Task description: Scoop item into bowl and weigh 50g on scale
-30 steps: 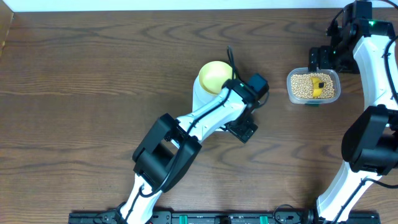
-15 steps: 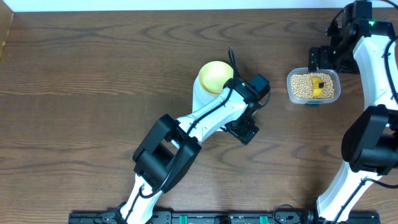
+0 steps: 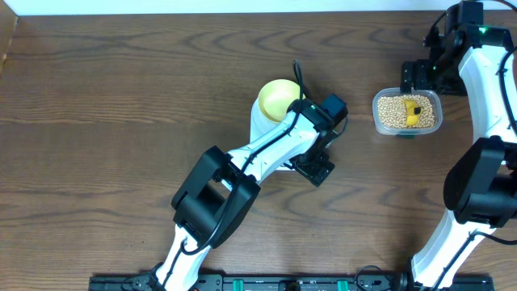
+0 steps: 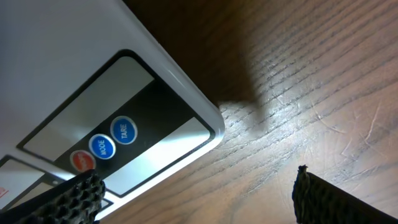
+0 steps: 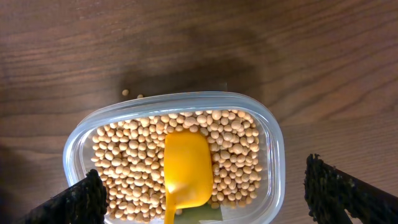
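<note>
- The scale (image 4: 68, 50) fills my upper left, its rounded corner jutting over the wood table (image 4: 323, 74)
- A grey display (image 4: 87, 106) sits in a black panel
- Below it are blue TARE (image 4: 124, 130) and MODE (image 4: 102, 147) buttons and a red button (image 4: 83, 162)
- My gripper (image 4: 198, 190) is spread wide, one finger (image 4: 68, 202) before the scale's edge, the other over bare wood

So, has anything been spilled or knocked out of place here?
Slightly: a couple of stray beans lie on the table just outside the clear tub, by one corner. Nothing else stands out.
</note>
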`<state>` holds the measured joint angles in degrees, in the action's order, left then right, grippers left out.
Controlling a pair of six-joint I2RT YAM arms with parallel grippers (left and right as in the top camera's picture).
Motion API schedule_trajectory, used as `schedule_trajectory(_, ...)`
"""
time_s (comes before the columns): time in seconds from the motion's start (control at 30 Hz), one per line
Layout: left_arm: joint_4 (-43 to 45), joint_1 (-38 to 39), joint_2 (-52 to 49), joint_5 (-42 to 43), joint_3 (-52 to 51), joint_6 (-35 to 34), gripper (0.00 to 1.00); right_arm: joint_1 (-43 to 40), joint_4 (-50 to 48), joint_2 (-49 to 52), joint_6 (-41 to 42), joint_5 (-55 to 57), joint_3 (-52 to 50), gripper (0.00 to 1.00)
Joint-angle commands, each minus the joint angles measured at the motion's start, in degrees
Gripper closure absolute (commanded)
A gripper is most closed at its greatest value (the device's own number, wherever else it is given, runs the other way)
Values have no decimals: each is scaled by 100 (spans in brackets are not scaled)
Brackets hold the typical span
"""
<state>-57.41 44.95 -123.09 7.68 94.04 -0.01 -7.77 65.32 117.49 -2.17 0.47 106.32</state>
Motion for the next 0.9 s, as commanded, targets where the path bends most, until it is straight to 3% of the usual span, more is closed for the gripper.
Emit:
schedule_trajectory(0.0, -31, -24, -122, 142, 114, 140, 2, -7, 7, 28, -24, 50, 81, 1)
schedule_trajectory(0.1, -111, 7, -122, 400, 114, 496, 2, -7, 7, 28, -24, 50, 81, 0)
schedule_trajectory(0.87, -66, -87, -229, 369, 107, 337, 2, -7, 7, 28, -24, 50, 81, 1)
